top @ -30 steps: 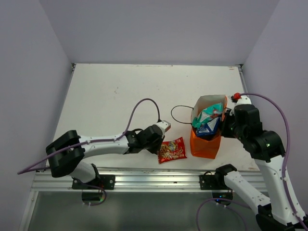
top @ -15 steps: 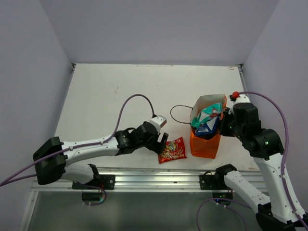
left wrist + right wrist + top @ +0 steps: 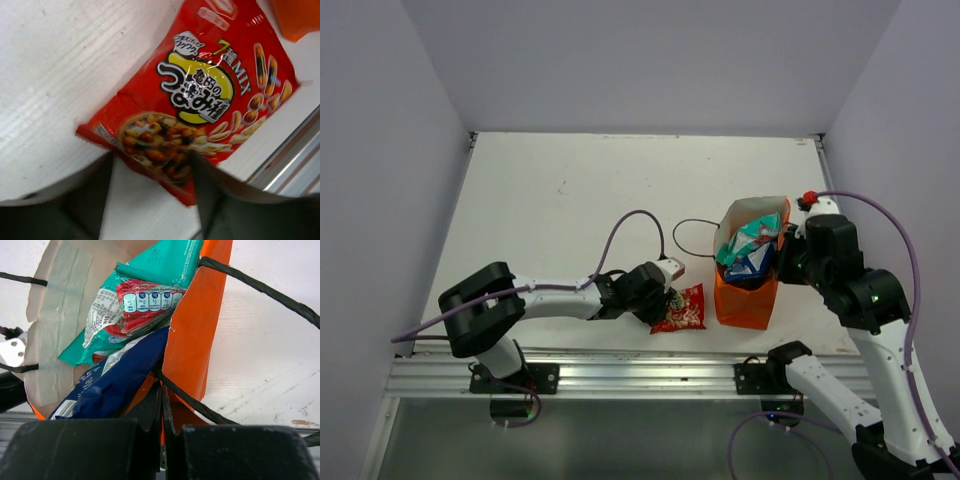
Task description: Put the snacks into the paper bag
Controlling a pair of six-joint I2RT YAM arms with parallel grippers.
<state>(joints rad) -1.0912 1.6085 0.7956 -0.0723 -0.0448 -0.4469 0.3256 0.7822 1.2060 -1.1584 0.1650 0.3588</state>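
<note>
The small red packet (image 3: 684,308) lies flat on the table near its front edge, just left of the orange paper bag (image 3: 745,300). My left gripper (image 3: 665,302) is open at the packet's left end; in the left wrist view the packet (image 3: 210,95) fills the frame and its near edge lies between the two fingertips (image 3: 151,172). The bag stands upright with the teal packet (image 3: 150,285) and the blue-white packet (image 3: 117,382) sticking out of its top. My right gripper (image 3: 163,400) is shut on the bag's orange right wall (image 3: 197,335). The dark brown packet is out of view.
One of the bag's dark cord handles (image 3: 692,225) loops out to the left of it, and the other crosses the right wrist view. The table's front edge with its metal rail (image 3: 620,365) runs just below the red packet.
My left gripper has moved right and down toward the red packet's left end, and its open jaws now straddle the packet's edge. The right arm and the bag have not moved.
</note>
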